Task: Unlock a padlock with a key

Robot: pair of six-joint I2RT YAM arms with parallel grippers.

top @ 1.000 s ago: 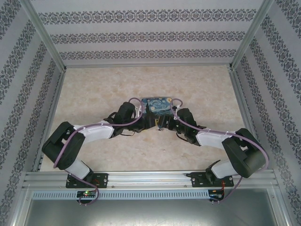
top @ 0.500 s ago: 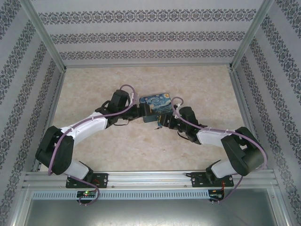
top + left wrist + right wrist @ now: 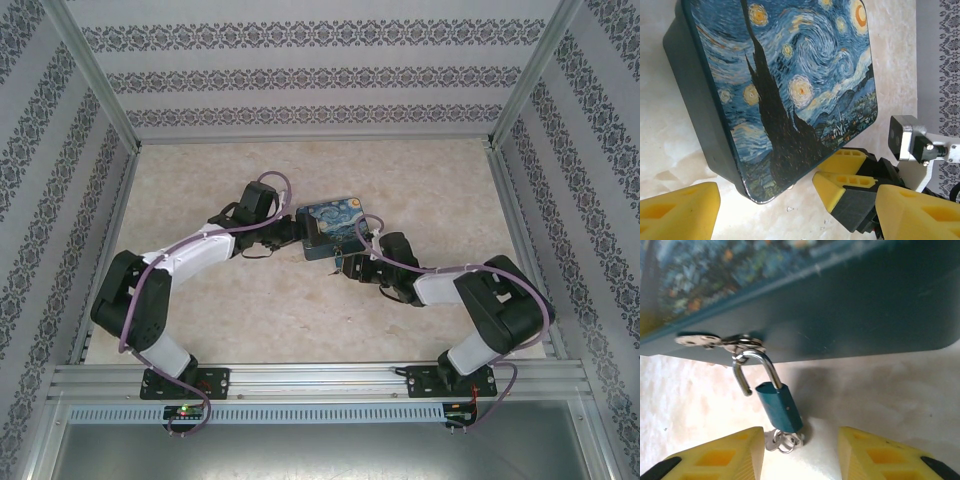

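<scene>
Left fingers (image 3: 680,210), moved from the front of the box (image 3: 790,85) to its left edge, stand wide, empty. Right fingers (image 3: 715,457), parted, flank the padlock (image 3: 780,407) untouching; open bench (image 3: 420,170) lies beyond.

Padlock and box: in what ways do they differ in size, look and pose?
Size: the padlock is tiny, the box far larger.
Look: the padlock is plain blue with a metal shackle; the box has a painted night-sky lid.
Pose: the box lies flat on the table; the padlock sits tilted, hooked on the box's hasp, one shackle end free.
Both have blue-green sides.
</scene>
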